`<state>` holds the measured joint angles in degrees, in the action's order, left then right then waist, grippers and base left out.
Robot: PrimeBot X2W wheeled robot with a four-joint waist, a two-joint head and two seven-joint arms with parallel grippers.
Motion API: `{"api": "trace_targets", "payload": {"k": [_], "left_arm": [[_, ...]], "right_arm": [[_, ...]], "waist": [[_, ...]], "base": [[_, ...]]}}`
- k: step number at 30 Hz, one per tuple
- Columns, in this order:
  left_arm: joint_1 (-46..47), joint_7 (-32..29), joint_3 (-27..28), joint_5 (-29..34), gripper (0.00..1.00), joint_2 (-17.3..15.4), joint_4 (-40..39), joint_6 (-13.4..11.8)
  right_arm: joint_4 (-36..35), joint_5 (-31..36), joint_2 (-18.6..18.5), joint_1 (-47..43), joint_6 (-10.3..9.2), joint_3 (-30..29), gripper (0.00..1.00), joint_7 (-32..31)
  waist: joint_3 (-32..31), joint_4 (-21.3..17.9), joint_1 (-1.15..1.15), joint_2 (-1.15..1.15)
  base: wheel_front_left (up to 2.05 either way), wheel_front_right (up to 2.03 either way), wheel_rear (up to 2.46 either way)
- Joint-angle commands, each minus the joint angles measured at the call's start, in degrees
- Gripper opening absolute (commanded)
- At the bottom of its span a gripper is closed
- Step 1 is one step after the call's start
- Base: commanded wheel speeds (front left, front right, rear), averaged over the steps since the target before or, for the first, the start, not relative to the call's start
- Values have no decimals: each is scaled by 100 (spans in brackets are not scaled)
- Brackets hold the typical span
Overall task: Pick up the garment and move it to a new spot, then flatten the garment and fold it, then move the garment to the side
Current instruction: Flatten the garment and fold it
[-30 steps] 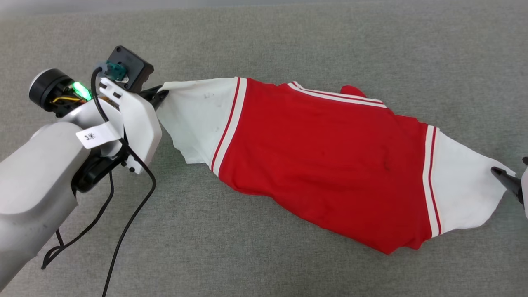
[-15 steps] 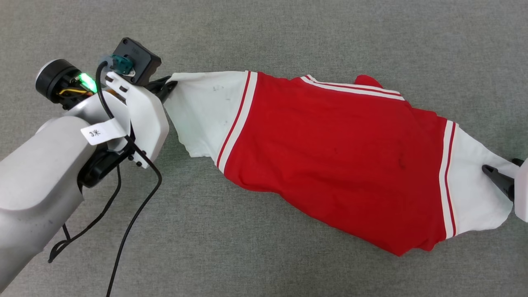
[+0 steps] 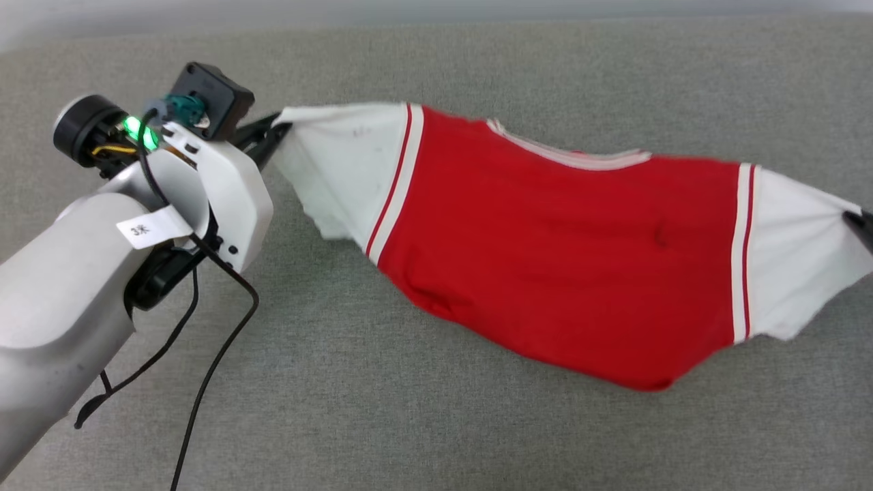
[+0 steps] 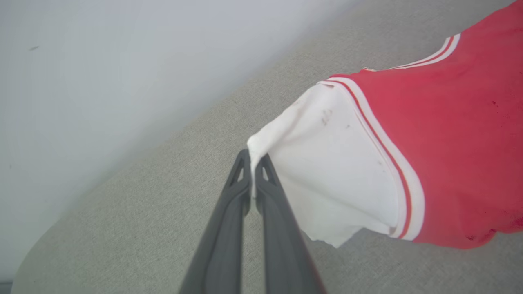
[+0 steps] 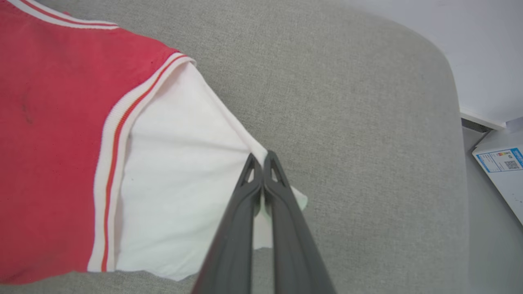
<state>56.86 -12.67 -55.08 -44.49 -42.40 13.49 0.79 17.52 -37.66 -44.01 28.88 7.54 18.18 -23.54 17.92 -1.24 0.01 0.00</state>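
Nearest, at the lower left of the head view: pale left forearm [image 3: 61, 286], with a black cable [image 3: 218, 341] looping down over the grey fabric surface [image 3: 409, 423].

Just beyond: the garment [image 3: 559, 252], a red jersey T-shirt with white short sleeves and red-and-white striped trim, strung out sideways over the middle of that surface. Plain red on the side facing the camera. Taut along the top edge, sagging into a red belly below. Contact of the lowest fold with the surface: cannot tell.

At the garment's left end: left gripper [image 3: 276, 129], clamped on the outer edge of the white sleeve, cloth pinched right at the tips in the left wrist view. At the right end, against the picture's edge: right gripper [image 3: 861, 221], likewise clenched on the other sleeve's cuff, with a small tab of white cloth poking past the fingers in the right wrist view.

Handling, as a judgement: light, soft and wholly limp. Likely to bunch or twist unless kept under even tension, and liable to slip from a narrow pinch if tugged hard. Best taken at sleeve ends or shoulders for spreading, at hem corners for folding.

Farthest: rounded rear edge of the surface, then a pale wall [image 4: 81, 61]. Off the right end, a white box [image 5: 500, 163] with a blue-printed label.
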Motion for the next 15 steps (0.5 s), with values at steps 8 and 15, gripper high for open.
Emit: {"api": "trace_targets", "payload": {"k": [8, 15], "left_arm": [[23, 643, 249, 291, 0, -211, -531, -315], [217, 1055, 559, 519, 0, -397, -1183, -671]], "right_arm": [[-524, 305, -200, 92, -10, -440, 0, 719], [-1115, 763, -1, 192, -10, -1198, 0, 1016]], "waist": [[-523, -41, -1, 0], [-841, -38, -1, 0]], "base": [[0, 0, 0], [0, 0, 0]]}}
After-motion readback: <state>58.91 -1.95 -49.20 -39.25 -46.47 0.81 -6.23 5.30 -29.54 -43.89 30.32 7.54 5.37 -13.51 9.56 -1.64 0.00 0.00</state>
